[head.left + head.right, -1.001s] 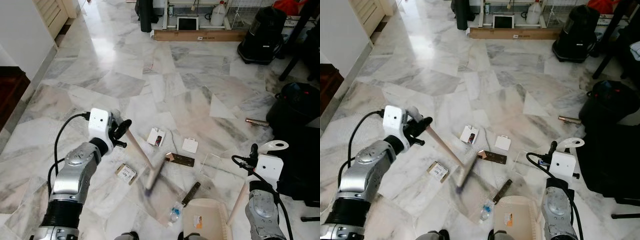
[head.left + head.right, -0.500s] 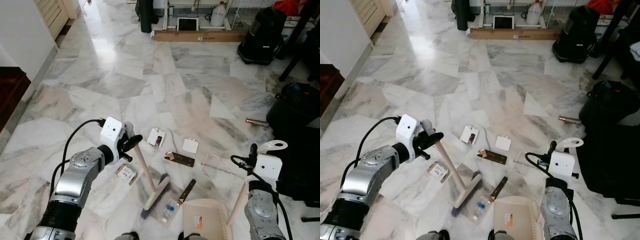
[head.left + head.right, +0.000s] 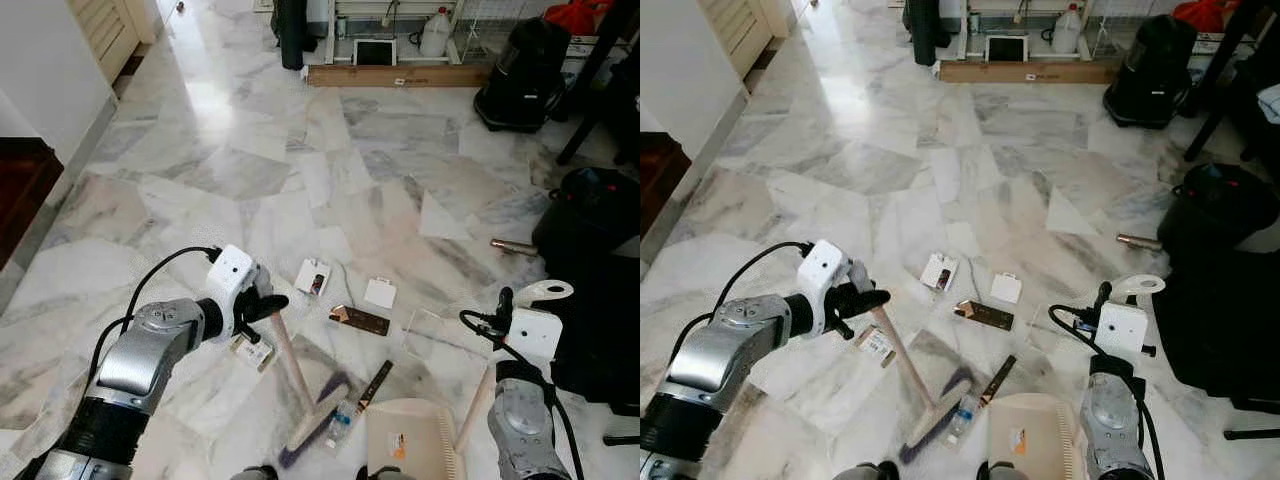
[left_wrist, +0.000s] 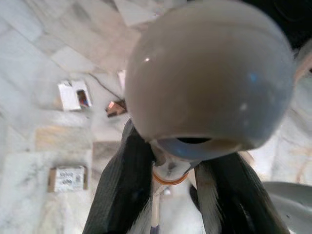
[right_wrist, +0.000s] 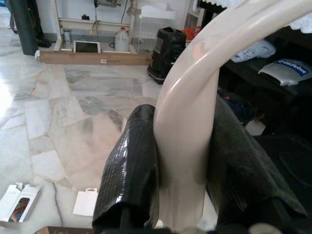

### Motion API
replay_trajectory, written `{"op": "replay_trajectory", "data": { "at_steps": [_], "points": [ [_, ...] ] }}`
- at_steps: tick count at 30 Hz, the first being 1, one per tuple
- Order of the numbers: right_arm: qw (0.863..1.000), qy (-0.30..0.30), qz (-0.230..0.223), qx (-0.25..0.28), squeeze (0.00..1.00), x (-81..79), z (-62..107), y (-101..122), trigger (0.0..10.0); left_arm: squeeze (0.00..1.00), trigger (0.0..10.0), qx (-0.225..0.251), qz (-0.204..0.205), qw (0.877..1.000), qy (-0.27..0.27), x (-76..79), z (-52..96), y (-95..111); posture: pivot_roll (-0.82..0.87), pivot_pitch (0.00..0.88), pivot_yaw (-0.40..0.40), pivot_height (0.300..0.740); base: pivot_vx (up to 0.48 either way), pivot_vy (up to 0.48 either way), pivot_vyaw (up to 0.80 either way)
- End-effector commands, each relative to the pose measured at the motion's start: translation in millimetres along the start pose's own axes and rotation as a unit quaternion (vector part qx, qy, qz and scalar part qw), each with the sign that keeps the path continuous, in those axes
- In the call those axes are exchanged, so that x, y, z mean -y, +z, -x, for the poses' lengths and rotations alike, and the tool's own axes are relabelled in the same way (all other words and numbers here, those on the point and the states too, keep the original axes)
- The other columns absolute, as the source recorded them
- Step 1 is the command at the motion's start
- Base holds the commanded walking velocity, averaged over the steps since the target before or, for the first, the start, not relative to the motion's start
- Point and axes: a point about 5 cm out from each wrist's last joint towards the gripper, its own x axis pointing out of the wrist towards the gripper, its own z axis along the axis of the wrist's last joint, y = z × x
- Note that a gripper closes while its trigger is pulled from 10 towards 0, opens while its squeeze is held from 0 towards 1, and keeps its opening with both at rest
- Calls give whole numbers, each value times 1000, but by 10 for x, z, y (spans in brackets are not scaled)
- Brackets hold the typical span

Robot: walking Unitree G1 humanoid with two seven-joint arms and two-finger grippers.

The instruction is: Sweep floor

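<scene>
Pulled nearer the robot's feet than a second ago, the broom head (image 3: pixel 318 434) now lies just left of the cream dustpan (image 3: pixel 410 438), with a small clear bottle (image 3: pixel 343 418) and a dark flat strip (image 3: pixel 375 383) drawn in beside the pan's mouth. Left gripper (image 3: pixel 262 306) is clamped on the top of the wooden broom handle (image 3: pixel 291 362), whose grey rounded cap (image 4: pixel 209 78) looms large in the left wrist view between the two black fingers (image 4: pixel 122 195). Right gripper (image 5: pixel 183 161) is closed around the dustpan's pale curved handle (image 5: pixel 195 97), holding the pan on the marble floor (image 3: pixel 250 170) at the robot's right.

Judged from how the litter lies, the sweep is only partly done: nothing appears to sit inside the pan yet. A brown foil wrapper (image 3: pixel 359 320), two white cards (image 3: pixel 380 292) and (image 3: pixel 313 277), a small labelled box (image 3: pixel 254 351) under the left arm, a clear plastic sheet (image 3: pixel 423 331) and a metallic tube (image 3: pixel 514 246) near the black bag (image 3: pixel 590 215) all remain loose on the tiles, well apart from the pan.
</scene>
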Motion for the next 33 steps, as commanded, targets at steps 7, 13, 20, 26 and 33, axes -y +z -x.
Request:
{"op": "replay_trajectory", "data": {
  "at_steps": [7, 13, 20, 26, 33],
  "points": [
    [1000, 7, -1, -4, 0, -62, 15, -12, 10000, 0, 10000, 23, 104, 992, -67, 264, -160, 92, 135, 162, 13, 740, 0, 0, 0],
    [1000, 10, -5, -6, 0, -90, 29, -20, 10000, 0, 10000, 51, 154, 984, -66, 298, -182, 220, 136, 172, 13, 740, 0, 0, 0],
    [1000, 17, -9, -8, 0, -144, 48, -29, 10000, 0, 10000, 91, 203, 972, -78, 290, -146, 379, 140, 178, 13, 740, 0, 0, 0],
    [1000, 21, -11, -10, 0, -166, 57, -35, 10000, 0, 10000, 134, 196, 971, -5, 145, -143, 468, 137, 177, 11, 740, 0, 0, 0],
    [1000, 24, -9, -12, 0, -156, 53, -41, 10000, 0, 10000, 277, 144, 939, 145, -205, 111, 792, 139, 185, 9, 740, 0, 0, 0]
  ]
}}
